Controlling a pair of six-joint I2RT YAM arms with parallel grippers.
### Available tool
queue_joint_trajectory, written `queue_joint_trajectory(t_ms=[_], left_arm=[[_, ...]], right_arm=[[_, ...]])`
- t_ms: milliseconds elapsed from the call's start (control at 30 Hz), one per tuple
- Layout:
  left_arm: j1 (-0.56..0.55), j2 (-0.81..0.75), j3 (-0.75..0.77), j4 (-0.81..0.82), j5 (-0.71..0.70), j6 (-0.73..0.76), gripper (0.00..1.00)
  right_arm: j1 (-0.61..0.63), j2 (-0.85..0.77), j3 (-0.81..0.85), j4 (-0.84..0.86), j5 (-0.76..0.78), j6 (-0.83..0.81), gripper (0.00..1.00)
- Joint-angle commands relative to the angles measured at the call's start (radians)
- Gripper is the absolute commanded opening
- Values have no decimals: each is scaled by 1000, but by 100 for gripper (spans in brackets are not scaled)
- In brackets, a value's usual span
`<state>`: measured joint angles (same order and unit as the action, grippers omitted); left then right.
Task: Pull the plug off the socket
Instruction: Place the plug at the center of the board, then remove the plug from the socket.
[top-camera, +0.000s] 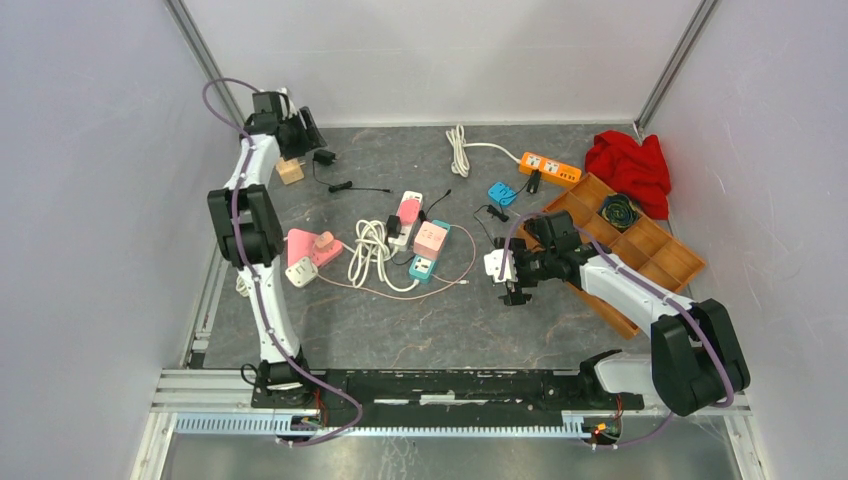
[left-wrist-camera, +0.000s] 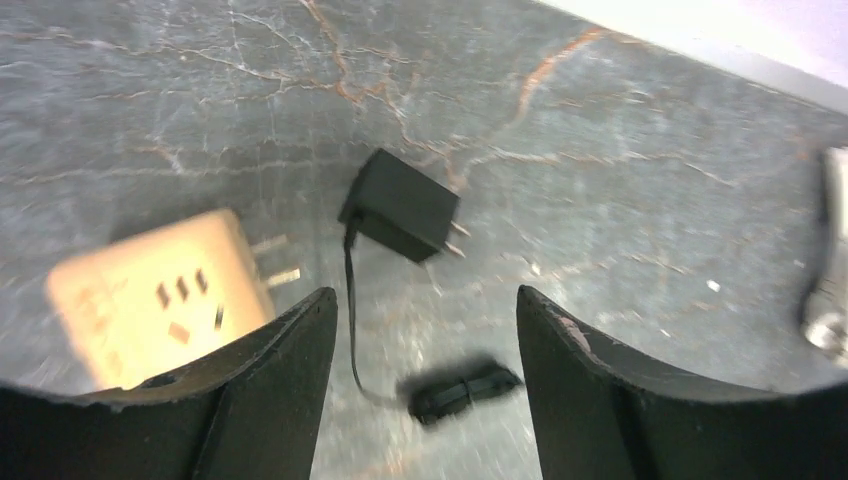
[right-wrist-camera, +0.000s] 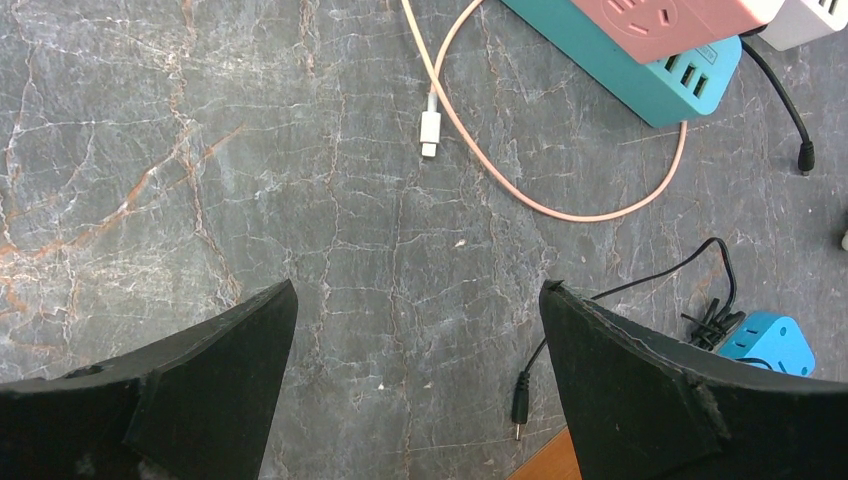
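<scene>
Left wrist view alone resolves black plug (left-wrist-camera: 400, 205) clear of tan socket (left-wrist-camera: 160, 300). Left gripper (left-wrist-camera: 425, 330) parted, right gripper (right-wrist-camera: 415, 330) spread wide over open table (right-wrist-camera: 200, 150); both empty.

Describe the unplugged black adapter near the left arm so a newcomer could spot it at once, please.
Look to the table's far-left corner, where the left gripper hangs open. Beside the beige socket cube lies a small black adapter trailing a thin black cord. Its dark, boxy body sets it apart from the pale cube, and its two metal prongs are bare, in no socket.
</scene>
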<state>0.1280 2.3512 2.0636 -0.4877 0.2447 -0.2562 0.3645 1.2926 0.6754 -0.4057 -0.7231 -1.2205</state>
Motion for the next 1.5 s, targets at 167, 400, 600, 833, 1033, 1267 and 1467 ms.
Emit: queue_joint_trajectory(t_ms=[167, 400, 600, 833, 1033, 1267, 1467], left_arm=[[-34, -621, -454, 294, 23, -47, 76], [-72, -1008, -822, 483, 155, -175, 85], [-72, -1212, -960, 422, 267, -137, 92], [-71, -1436, -1200, 425, 272, -150, 100], [-71, -1581, -1448, 592, 318, -319, 100], [-80, -1597, -1567, 616, 433, -462, 100], [-205, -1712, -1605, 553, 285, -474, 100]], right_arm=[[-5, -58, 12, 43, -7, 9, 98], [-31, -78, -5, 66, -22, 18, 98], [-89, -109, -14, 70, -73, 19, 98], [-145, -127, -22, 64, -156, 14, 98], [-172, -106, -31, 51, -183, -16, 98], [-183, -58, -22, 26, -179, -35, 98], [-187, -26, -1, -11, -166, -56, 98]])
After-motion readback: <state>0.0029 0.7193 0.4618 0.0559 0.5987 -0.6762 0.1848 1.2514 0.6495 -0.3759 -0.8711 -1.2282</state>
